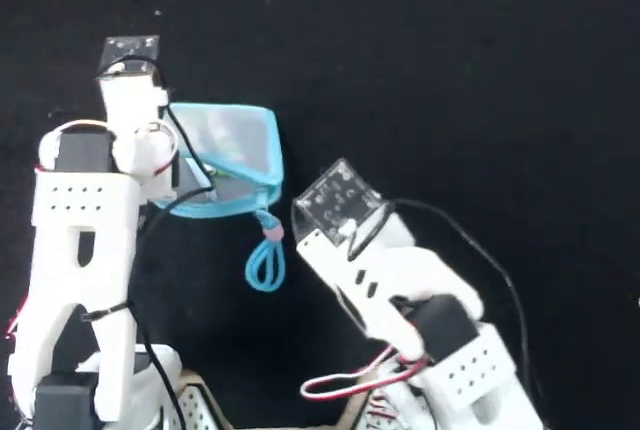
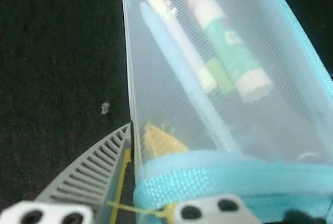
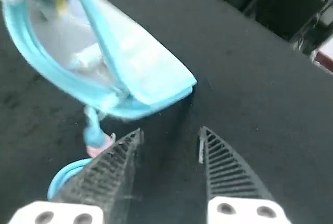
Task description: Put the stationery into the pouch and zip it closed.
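A light blue mesh pouch (image 1: 235, 155) lies on the black table, lifted at one side. My left gripper (image 1: 185, 178) is shut on the pouch's zipper edge (image 2: 218, 174); one grey finger (image 2: 96, 174) shows beside the mesh. Inside the pouch are a glue stick (image 2: 234, 57), pens (image 2: 171, 31) and a yellow item (image 2: 158, 140). The zipper pull with a pink bead (image 1: 272, 233) and a blue cord loop (image 1: 265, 265) hangs off the near corner. My right gripper (image 3: 169, 138) is open just short of the pouch (image 3: 140, 62), with the cord loop (image 3: 65, 177) beside one finger.
The black cloth (image 1: 470, 80) covers the table to the right and behind the pouch. Both arm bases and cables (image 1: 340, 382) crowd the near edge.
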Robot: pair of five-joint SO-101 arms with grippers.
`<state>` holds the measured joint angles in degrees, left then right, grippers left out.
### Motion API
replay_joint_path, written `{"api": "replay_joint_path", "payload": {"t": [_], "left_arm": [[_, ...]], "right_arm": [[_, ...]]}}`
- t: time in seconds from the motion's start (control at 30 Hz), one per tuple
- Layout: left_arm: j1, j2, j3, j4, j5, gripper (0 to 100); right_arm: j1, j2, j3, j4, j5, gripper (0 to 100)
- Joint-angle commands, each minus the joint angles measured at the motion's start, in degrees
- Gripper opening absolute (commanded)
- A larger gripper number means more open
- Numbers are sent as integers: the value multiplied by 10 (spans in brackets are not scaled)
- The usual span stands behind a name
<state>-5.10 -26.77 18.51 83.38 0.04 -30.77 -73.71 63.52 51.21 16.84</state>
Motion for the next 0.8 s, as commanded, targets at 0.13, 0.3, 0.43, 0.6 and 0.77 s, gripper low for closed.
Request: {"api": "replay_joint_path", "payload": {"t": [0.13, 0.3, 0.43, 0.6, 0.77], "left_arm": [[-67, -4, -62, 11, 24, 30], [-67, -8, -62, 9, 26, 30], [-67, -9, -59, 11, 26, 30], [-65, -9, -48, 7, 26, 30], [-68, -9, -48, 8, 26, 30]], "right_arm": [[-28, -11, 84, -105, -1, 156], [-107, -7, 109, -111, -4, 252], [-118, -11, 129, -140, -55, 328], [-120, -7, 186, -259, -114, 325], [-120, -7, 215, -341, -139, 272]]}}
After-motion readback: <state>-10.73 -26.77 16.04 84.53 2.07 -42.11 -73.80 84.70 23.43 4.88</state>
